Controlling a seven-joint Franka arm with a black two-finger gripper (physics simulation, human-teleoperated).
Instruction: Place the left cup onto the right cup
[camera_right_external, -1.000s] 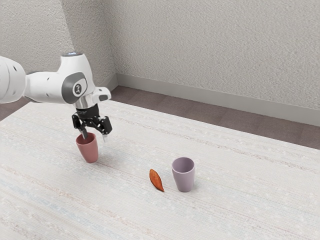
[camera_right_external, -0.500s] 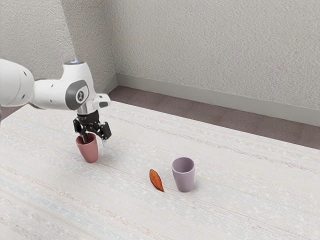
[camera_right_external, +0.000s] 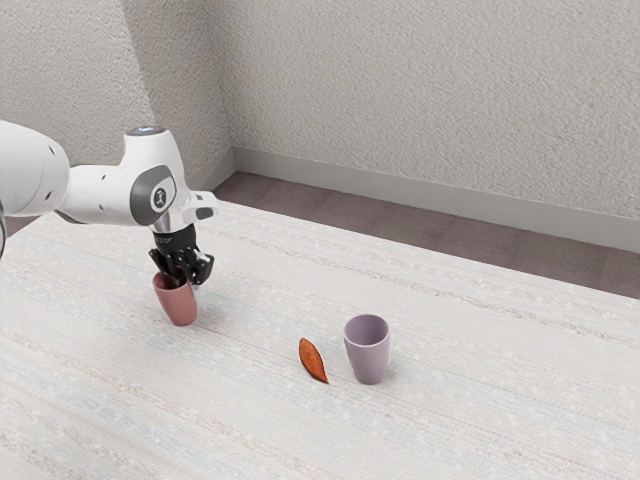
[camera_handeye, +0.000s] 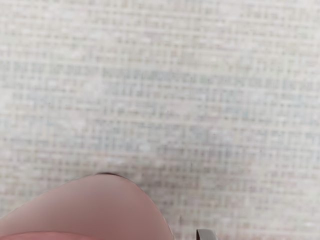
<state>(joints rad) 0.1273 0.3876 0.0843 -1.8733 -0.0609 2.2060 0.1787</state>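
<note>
Pinching the right-hand wall of the pink cup (camera_right_external: 176, 300) at its rim, the black gripper (camera_right_external: 181, 270) hangs from the white arm (camera_right_external: 100, 190) at the exterior view's left, a little above the middle of the frame. Its fingers stand close together, one seemingly inside the cup and one outside, so I read the hand as closed on the cup rather than poised over it. The cup stands upright on the pale table (camera_right_external: 480, 410), not lifted as far as I can see. In the wrist view its rounded pink side (camera_handeye: 85, 210) sits just under the hand, with the woven tabletop (camera_handeye: 200, 100) beyond. The mauve cup (camera_right_external: 366, 348) waits upright and open-mouthed, right of centre in the lower half of the exterior view, well apart from the pink one. A leaf-shaped orange piece (camera_right_external: 313, 360) lies just beside it on the side facing the arm. To my eye this is the grasp step, with the carry not yet begun. Next comes a straight lift clear of the table, then a move toward the exterior view's right, high enough to pass over the orange piece and the mauve rim. The pink cup must be centred over the mauve mouth before lowering, since a one-wall pinch may let it tilt.
</note>
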